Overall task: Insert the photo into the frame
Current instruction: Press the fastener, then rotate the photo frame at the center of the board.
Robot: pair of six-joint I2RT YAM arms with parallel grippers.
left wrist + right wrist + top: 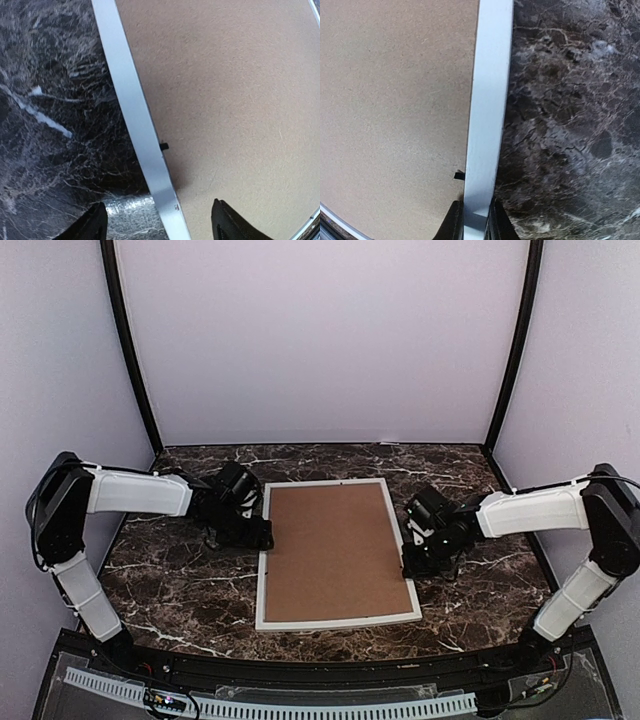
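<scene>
here, right end effector (475, 222) pinches frame (487, 75) rail (cardboard (395, 100) inside).

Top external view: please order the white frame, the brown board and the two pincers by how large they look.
1. white frame
2. brown board
3. left pincer and right pincer: alike, unranked

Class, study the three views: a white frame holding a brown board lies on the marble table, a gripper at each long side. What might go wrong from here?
1. The right gripper is shut on one rail of the frame, while the left gripper is open astride the opposite rail. Lifting from one side might tilt the frame and let the brown board slip out.
2. Closing, the left gripper might catch the black tab beside its rail.
</scene>
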